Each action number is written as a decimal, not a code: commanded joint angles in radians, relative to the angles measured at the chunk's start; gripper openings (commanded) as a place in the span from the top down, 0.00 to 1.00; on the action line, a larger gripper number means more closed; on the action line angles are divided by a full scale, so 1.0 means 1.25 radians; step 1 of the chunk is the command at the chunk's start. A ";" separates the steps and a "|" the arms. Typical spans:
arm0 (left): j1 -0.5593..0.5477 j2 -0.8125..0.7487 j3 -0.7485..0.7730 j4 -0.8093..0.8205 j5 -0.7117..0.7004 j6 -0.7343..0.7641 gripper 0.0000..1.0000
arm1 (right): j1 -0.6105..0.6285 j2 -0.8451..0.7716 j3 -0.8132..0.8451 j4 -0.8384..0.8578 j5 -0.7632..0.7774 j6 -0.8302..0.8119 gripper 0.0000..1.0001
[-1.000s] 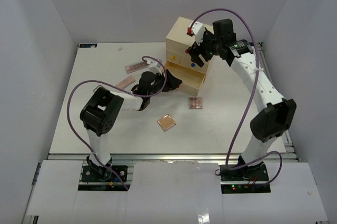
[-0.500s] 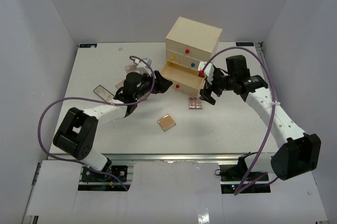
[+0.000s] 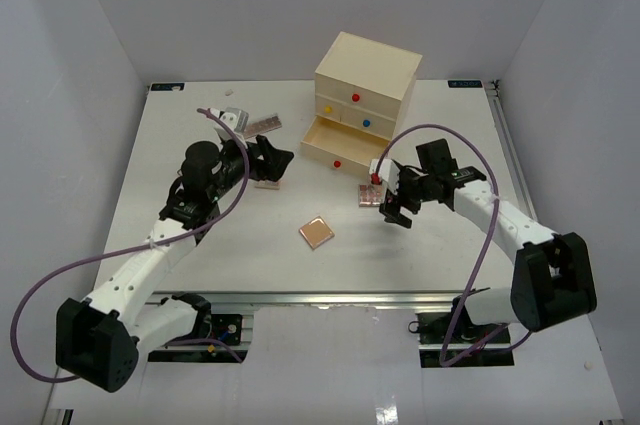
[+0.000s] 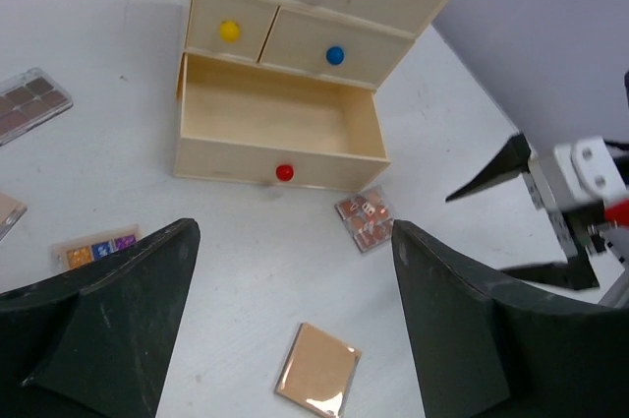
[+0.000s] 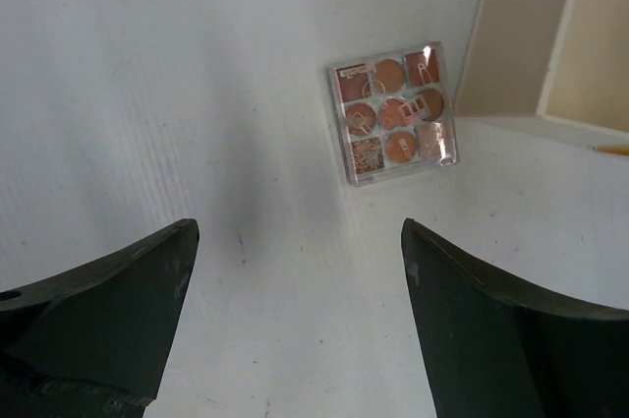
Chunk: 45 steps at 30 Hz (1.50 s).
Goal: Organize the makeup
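Observation:
A square peach compact point(image 3: 317, 233) lies on the table, also in the left wrist view point(image 4: 317, 371). A nine-pan pink palette point(image 3: 371, 195) lies by the open bottom drawer point(image 3: 335, 140) of the cream chest; it also shows in both wrist views point(image 4: 366, 220) point(image 5: 393, 113). A coloured palette point(image 4: 95, 249) and a brown eyeshadow palette point(image 4: 29, 103) lie to the left. My left gripper point(image 3: 278, 167) point(image 4: 295, 226) is open and empty, left of the drawer. My right gripper point(image 3: 386, 201) point(image 5: 300, 226) is open and empty, just beside the nine-pan palette.
The cream chest point(image 3: 365, 85) stands at the back centre; its open drawer point(image 4: 275, 118) looks empty inside. The brown palette point(image 3: 262, 125) and a small grey item point(image 3: 232, 117) lie at the back left. White walls enclose the table.
My right gripper came down from the chest's top to the table beside the nine-pan palette. My left gripper drew back leftward from the open drawer.

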 commanded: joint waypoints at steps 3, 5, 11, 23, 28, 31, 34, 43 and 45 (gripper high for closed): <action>0.005 -0.099 -0.069 -0.070 -0.062 0.063 0.08 | 0.047 0.045 0.063 0.069 0.090 0.338 0.10; 0.005 -0.110 -0.072 -0.069 -0.072 0.069 0.07 | 0.050 0.046 0.050 0.112 0.129 0.416 0.10; 0.006 -0.119 -0.076 -0.068 -0.065 0.067 0.07 | 0.089 0.096 0.044 0.174 0.351 0.806 0.10; 0.006 -0.131 -0.086 -0.075 -0.082 0.070 0.07 | 0.176 0.251 0.067 0.244 0.576 0.957 0.10; 0.006 -0.134 -0.084 -0.073 -0.085 0.072 0.07 | 0.178 0.259 0.045 0.302 0.595 0.967 0.10; 0.007 -0.135 -0.084 -0.074 -0.085 0.074 0.07 | 0.177 0.258 0.040 0.330 0.579 0.984 0.10; 0.006 -0.135 -0.084 -0.074 -0.083 0.074 0.07 | 0.177 0.252 0.029 0.361 0.554 0.998 0.10; 0.007 -0.134 -0.084 -0.073 -0.083 0.073 0.07 | 0.177 0.303 0.051 0.375 0.557 1.034 0.10; 0.007 -0.134 -0.084 -0.073 -0.084 0.074 0.07 | 0.177 0.314 0.053 0.377 0.573 1.039 0.10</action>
